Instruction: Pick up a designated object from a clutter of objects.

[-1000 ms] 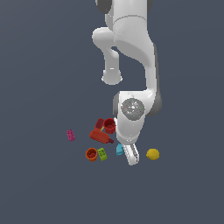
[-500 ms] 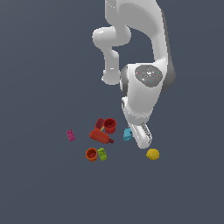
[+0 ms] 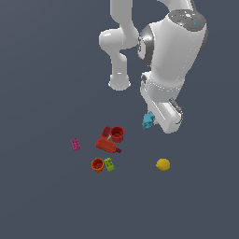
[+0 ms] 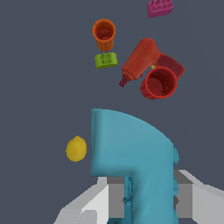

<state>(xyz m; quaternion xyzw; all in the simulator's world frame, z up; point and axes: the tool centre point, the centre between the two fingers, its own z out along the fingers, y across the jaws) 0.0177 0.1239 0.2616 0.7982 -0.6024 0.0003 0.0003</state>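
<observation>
In the exterior view the white arm hangs over the dark floor with its gripper (image 3: 154, 119) clamped on the cyan arch (image 3: 148, 120) — the piece is up in the air, clear of the floor and above the clutter. Below it, toward the exterior view's left, lie a red cup (image 3: 117, 134) touching the red power drill, a second orange cup (image 3: 97, 165) just beside the green brick (image 3: 109, 164), and the pink brick (image 3: 75, 144) apart from them; the yellow lemon (image 3: 163, 164) sits alone toward the exterior view's right. In the wrist view the cyan arch (image 4: 135, 157) fills the foreground, pinched between the grey fingers (image 4: 114, 192) — the lemon (image 4: 76, 148), green brick (image 4: 106, 60), both cups and pink brick (image 4: 160, 7) lie on the floor beyond.
</observation>
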